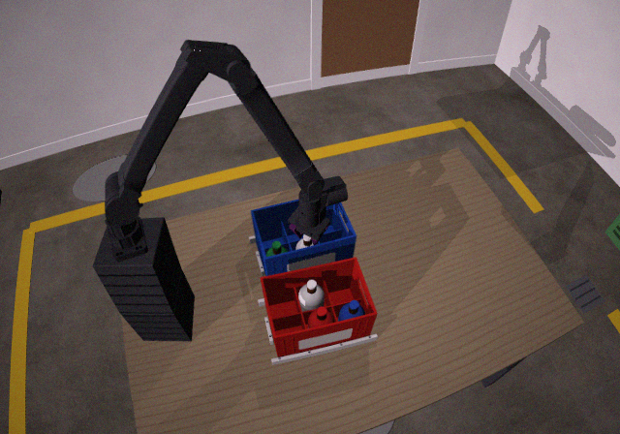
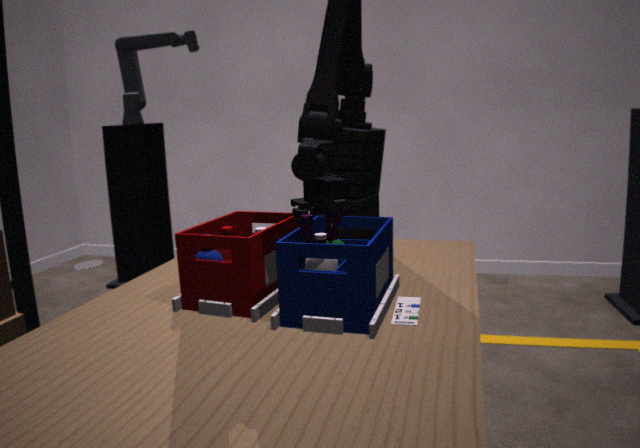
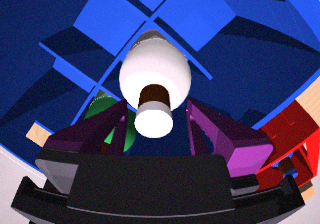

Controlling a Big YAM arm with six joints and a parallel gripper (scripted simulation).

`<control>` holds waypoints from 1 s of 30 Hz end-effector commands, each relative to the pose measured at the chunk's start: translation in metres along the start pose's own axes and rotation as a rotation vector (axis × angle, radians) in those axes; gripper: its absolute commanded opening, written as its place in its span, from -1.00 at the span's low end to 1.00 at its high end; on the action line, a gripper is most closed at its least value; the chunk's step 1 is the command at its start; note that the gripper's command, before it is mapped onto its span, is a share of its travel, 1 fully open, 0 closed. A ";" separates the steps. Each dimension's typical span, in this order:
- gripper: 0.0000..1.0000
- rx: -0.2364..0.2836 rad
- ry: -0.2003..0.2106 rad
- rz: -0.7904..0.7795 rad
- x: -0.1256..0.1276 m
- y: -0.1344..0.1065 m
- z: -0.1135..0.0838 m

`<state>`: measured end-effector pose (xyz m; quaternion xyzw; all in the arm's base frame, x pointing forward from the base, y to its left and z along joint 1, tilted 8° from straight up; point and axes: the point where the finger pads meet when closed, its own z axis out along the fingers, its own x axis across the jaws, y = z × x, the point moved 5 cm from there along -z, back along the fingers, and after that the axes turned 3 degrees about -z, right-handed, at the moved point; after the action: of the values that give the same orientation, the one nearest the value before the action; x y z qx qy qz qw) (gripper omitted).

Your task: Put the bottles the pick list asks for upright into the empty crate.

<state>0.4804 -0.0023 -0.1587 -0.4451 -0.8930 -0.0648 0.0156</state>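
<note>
Inside blue crate [image 1: 320, 247] [image 2: 325, 298] [image 3: 125, 69], round-shouldered white bottle [image 1: 303, 244] [image 2: 320, 264] [image 3: 155, 74].

Place: you're in a robotics lab or workcell
Floor: bare concrete, yellow marking tape [image 1: 240, 170] [image 2: 558, 342]
Equipment: your pedestal-mounted arm [image 1: 272, 121] [image 2: 323, 79], another arm [image 2: 131, 73] behind

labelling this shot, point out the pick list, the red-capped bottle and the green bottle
pick list [image 2: 406, 311]: exterior view, middle of the paper strip
red-capped bottle [image 1: 321, 313]: top view, its cap
green bottle [image 1: 276, 249] [image 3: 129, 134]: top view, below its cap; wrist view, its rounded side
</note>
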 end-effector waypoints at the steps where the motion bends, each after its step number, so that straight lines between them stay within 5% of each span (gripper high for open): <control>1: 0.21 -0.059 -0.049 -0.008 -0.015 0.029 -0.015; 8: 0.21 -0.034 -0.030 -0.004 -0.004 0.014 -0.009; 30: 0.21 -0.053 -0.044 -0.008 -0.007 0.020 -0.015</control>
<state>0.4820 -0.0023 -0.1585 -0.4447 -0.8931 -0.0670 0.0107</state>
